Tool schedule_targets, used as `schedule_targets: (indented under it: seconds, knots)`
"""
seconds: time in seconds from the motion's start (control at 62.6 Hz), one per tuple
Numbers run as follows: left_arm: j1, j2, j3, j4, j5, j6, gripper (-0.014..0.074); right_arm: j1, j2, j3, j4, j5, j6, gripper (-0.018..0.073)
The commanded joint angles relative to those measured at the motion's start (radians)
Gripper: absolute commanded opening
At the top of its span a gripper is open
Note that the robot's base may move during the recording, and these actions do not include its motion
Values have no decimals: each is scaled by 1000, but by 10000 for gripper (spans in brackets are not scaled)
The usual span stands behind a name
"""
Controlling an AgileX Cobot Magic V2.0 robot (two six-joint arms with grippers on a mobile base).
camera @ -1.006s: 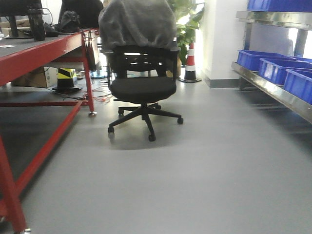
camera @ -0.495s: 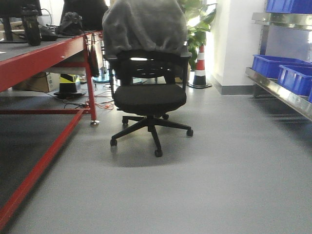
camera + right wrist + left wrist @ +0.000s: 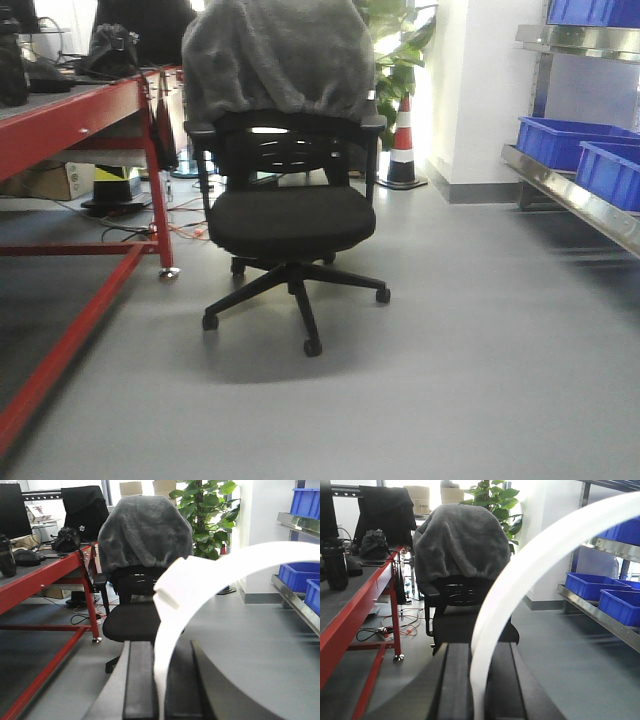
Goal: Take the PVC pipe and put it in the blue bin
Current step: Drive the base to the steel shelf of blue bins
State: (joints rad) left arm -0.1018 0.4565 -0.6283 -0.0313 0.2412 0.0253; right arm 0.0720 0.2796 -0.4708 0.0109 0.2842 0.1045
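Open grey floor [image 3: 480, 380] lower right; office chair [image 3: 285, 215] centre, red worktop [image 3: 70, 120] left, blue bins [image 3: 575, 145] right edge. Gripping PVC pipe [image 3: 530, 555] in left end effector [image 3: 477, 650] and right end effector [image 3: 159, 647].

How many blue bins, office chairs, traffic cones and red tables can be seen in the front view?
blue bins: 3
office chair: 1
traffic cone: 1
red table: 1
Total: 6
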Motion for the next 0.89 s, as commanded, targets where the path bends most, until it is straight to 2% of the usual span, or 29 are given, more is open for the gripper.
schedule_targets:
  seconds: [0.0, 0.878]
  knots:
    - [-14, -4, -2, 0, -28, -1, -111, 1, -3, -1, -11, -24, -2, -160]
    - [-14, -4, -2, 0, -28, -1, -111, 1, -3, -1, -11, -24, -2, -160]
